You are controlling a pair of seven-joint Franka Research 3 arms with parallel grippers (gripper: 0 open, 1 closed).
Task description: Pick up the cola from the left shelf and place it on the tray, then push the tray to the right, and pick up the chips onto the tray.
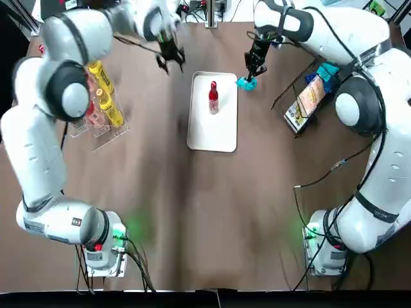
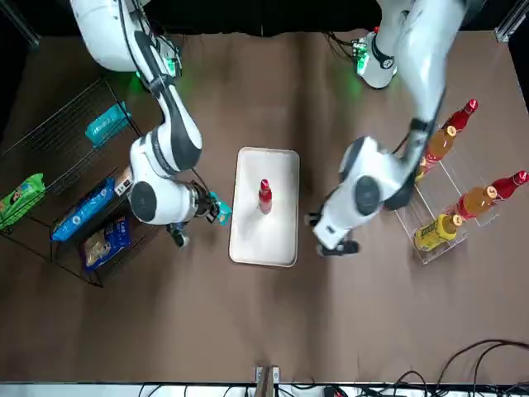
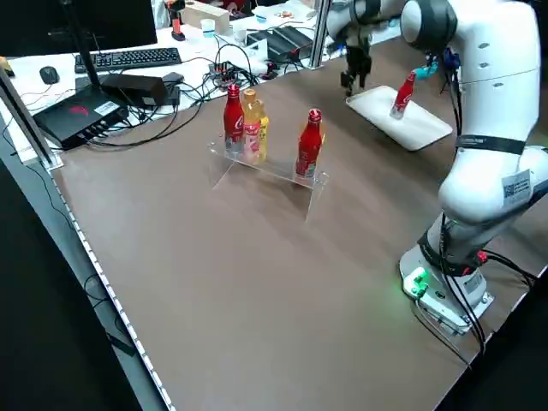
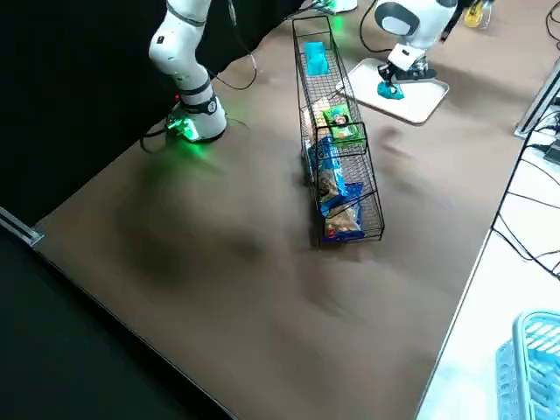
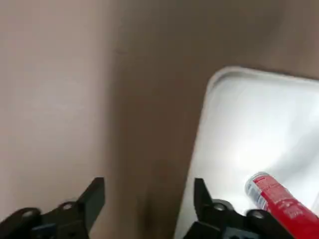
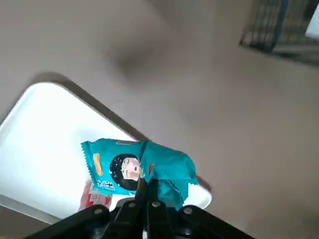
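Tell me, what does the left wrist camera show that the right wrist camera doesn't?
Only the left wrist view shows the left gripper, open and empty, near a corner of the tray. Only the right wrist view shows the right gripper shut on the teal chips bag at the tray's edge, plus part of the wire shelf. Both show the white tray, the brown table and the red cola bottle on the tray, though in the right wrist view only a sliver of it peeks out beside the bag.
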